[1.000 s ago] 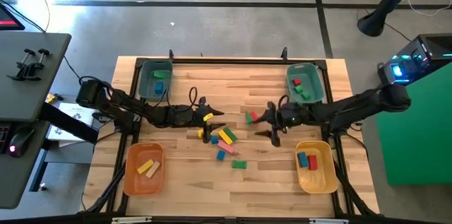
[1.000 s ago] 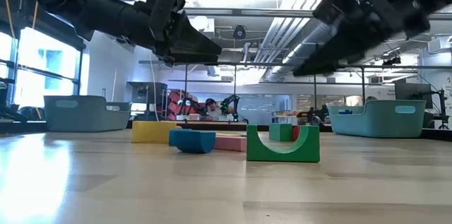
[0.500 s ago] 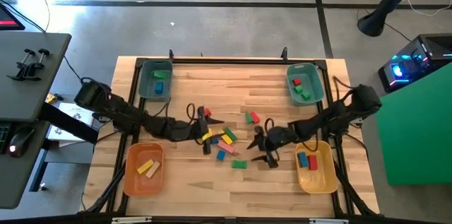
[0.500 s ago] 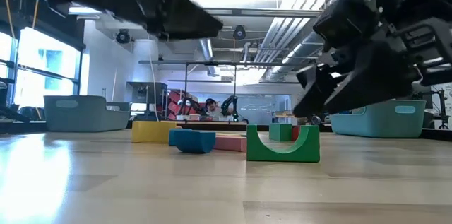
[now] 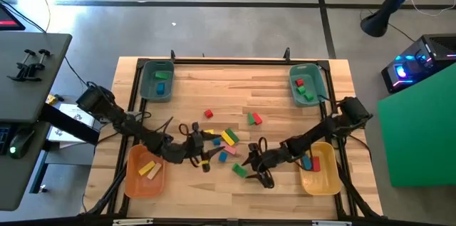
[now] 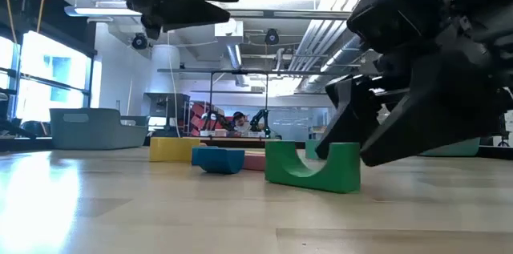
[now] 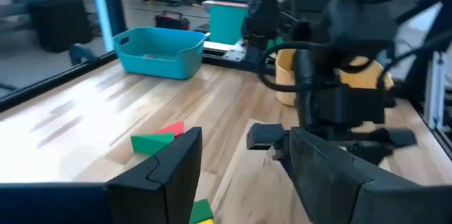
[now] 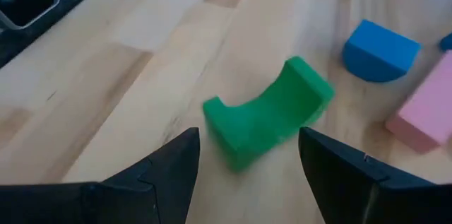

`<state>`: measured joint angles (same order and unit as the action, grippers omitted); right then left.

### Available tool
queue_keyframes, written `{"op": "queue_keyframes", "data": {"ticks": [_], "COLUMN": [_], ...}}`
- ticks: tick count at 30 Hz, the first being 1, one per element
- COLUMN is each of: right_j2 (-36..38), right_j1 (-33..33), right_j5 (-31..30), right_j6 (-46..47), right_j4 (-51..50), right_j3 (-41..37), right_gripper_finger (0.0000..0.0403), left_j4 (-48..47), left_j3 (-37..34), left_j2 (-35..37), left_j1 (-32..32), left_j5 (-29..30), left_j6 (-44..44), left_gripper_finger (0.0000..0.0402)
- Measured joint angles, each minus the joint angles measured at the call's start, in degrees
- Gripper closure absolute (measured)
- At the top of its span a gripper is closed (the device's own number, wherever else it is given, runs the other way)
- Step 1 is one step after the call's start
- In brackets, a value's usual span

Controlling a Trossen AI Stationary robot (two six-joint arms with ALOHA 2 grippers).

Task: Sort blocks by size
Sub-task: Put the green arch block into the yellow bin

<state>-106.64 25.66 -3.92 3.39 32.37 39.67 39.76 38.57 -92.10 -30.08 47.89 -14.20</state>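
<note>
Both arms have swung toward the table's near edge within the last second. Right gripper, jaws wide and empty, now straddles the green arch, which has shifted slightly. Left gripper, open and empty, hovers beside the central block cluster. Open wood lies in front.

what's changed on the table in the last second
Both arms drew back toward the near edge. The right end effector, open, came down at the green arch, which shifted slightly. The left end effector, open and empty, left the red block on the table. The bins' contents stayed put.
</note>
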Motion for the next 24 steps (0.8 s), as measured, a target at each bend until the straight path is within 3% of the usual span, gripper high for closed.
{"op": "queue_keyframes", "data": {"ticks": [4,7,11,16,24], "right_j2": [-0.3,-0.3,-0.3,-0.3,-0.3], "right_j1": [1.7,2.0,2.3,2.3,-1.3], "right_j5": [-7.3,-8.3,-6.0,-2.2,4.2], "right_j6": [2.2,3.5,2.9,-6.4,-11.7], "right_j4": [-1.4,-1.1,-0.8,1.6,4.5], "right_j3": [-0.3,-0.4,-0.4,-0.4,-0.4], "right_gripper_finger": [0.0167,0.0167,0.0167,0.0167,0.0188], "left_j4": [0.0,0.1,0.1,0.0,0.0], "left_j3": [2.1,4.6,9.0,14.3,16.8], "left_j2": [-3.6,-7.1,-12.7,-18.1,-19.4], "left_j1": [-1.8,-2.4,-2.4,-2.3,-1.3], "left_j5": [3.9,4.3,3.4,-0.6,-0.9], "left_j6": [-2.3,-3.2,-3.5,-0.8,3.4], "left_gripper_finger": [0.0202,0.0202,0.0202,0.0202,0.0202]}}
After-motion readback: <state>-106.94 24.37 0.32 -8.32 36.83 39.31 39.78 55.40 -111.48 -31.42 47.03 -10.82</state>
